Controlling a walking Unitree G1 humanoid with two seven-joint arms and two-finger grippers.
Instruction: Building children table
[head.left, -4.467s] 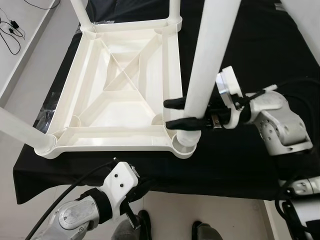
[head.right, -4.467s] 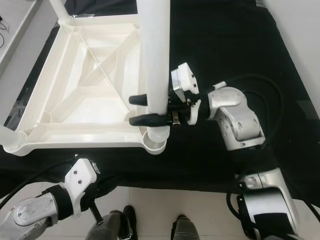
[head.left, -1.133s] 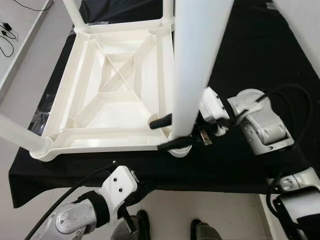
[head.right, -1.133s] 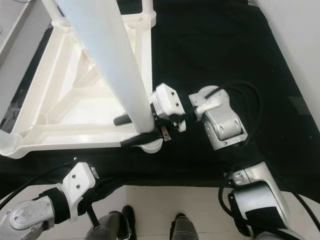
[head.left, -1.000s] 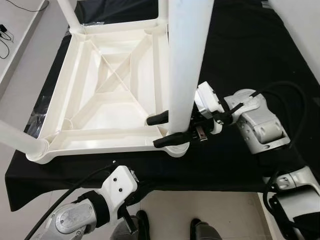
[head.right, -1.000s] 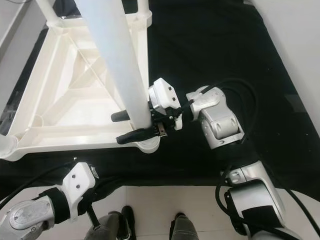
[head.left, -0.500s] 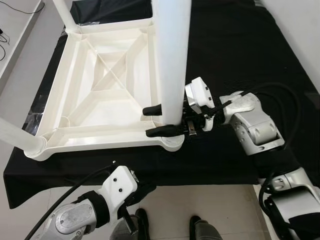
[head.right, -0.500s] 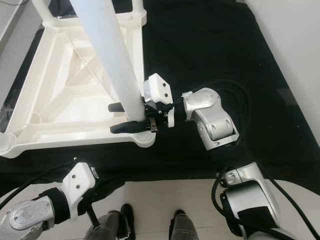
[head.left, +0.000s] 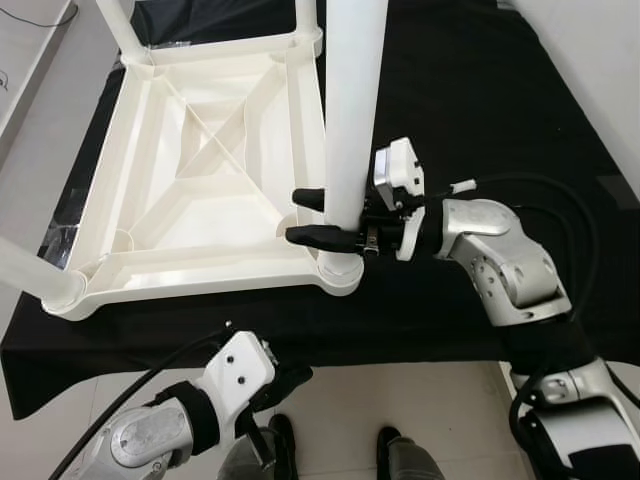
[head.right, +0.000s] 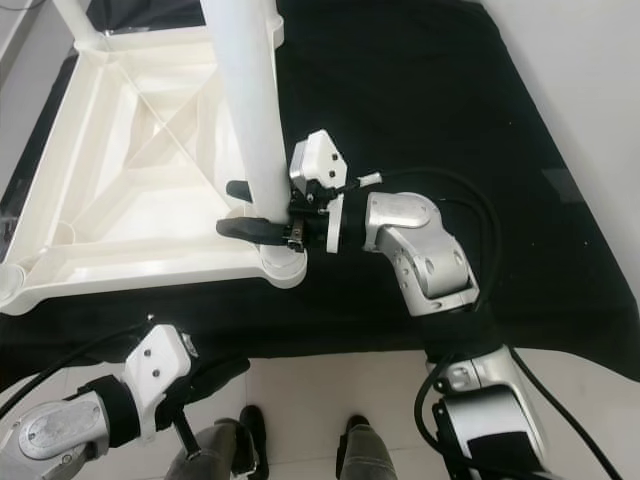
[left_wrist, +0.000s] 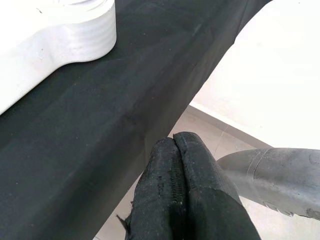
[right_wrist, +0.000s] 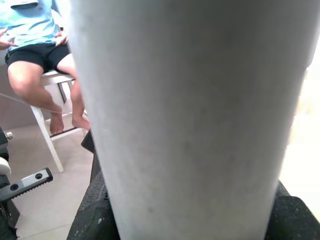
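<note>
White tabletop (head.left: 210, 175) lies upside down on the black-draped bench (head.left: 480, 110). Right gripper (head.left: 320, 217) grasps the near-right leg (head.left: 350, 120) low down, one finger either side; leg's long axis stands upright, foot at its corner socket (head.left: 338, 272). Left gripper (left_wrist: 180, 195), fingers pressed together on nothing, hovers just past the near bench edge, above tabletop height. Four legs counted, one tabletop.

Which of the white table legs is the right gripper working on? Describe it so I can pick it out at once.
Start at the upturned white tabletop lying on the black cloth. Go to its near corner on the robot's right, where a corner socket sits at the cloth's edge. The leg rising there is the one with the right gripper clamped around its base; no other leg is gripped.
</note>
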